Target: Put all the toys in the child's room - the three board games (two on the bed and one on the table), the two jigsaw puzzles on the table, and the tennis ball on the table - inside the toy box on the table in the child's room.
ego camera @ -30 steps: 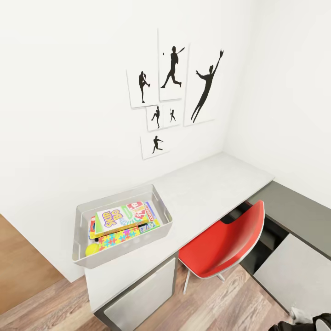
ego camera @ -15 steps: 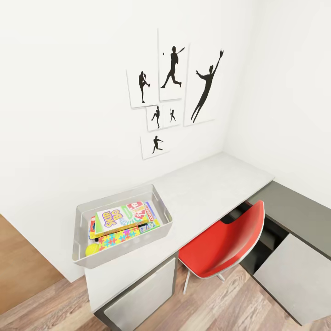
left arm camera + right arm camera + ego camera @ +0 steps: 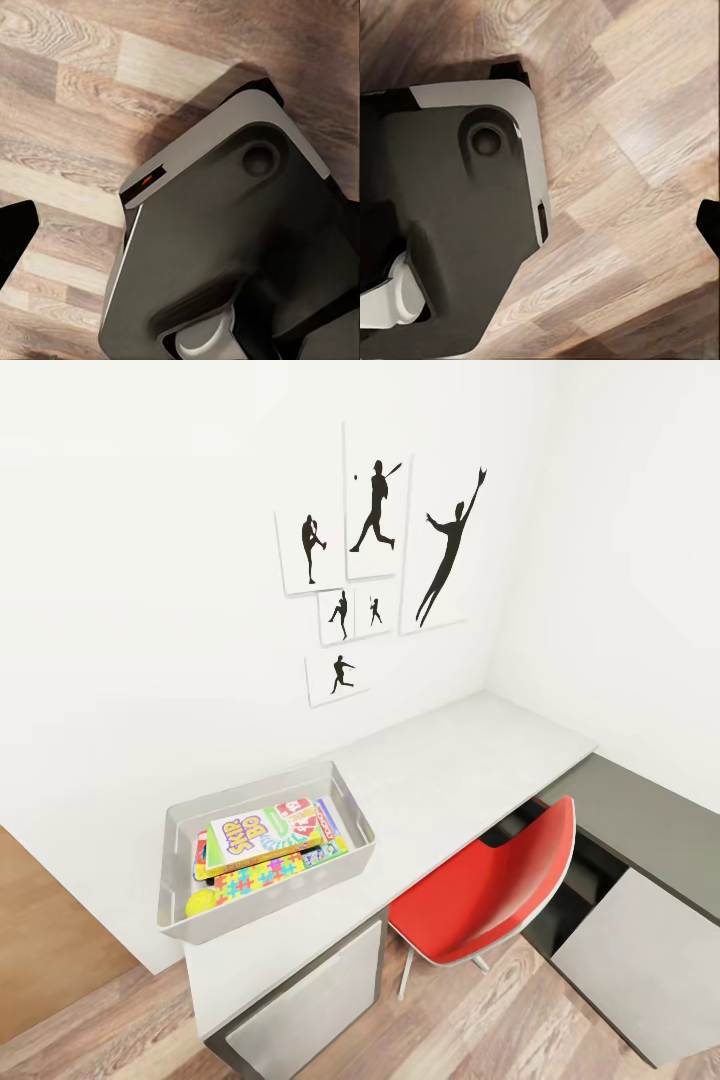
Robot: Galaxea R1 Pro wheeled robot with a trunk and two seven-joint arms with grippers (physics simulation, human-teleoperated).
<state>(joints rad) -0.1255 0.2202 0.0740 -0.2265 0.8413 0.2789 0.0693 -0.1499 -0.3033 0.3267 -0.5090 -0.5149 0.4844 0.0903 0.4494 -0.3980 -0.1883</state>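
1. The toy box sits on the light-grey tabletop, near its end and close to the white wall; I judge that spot leaves the bin reachable from the floor side, clear of the red chair tucked under the desk.
2. Inside the toy box lie the toys, stacked flat so they fit below the rim; the Skip-Bo board game is on top, a red-and-green board game just beside and partly under it, a jigsaw puzzle against the near wall, and the tennis ball in the near corner.
3. The bin's long axis runs roughly along the tabletop's length, a little skewed; the Skip-Bo box lies with its long axis the same way, its lettering tilted up towards the far end.
4. No toy shows on the tabletop outside the bin, so the task looks finished or close to it; the lower layers of the stack are hidden, so I cannot count every piece.
5. Both wrist views look down on the wood floor and the robot's dark base; a dark sliver shows at one edge of each, and I cannot tell how far either end effector is open or whether it holds anything.
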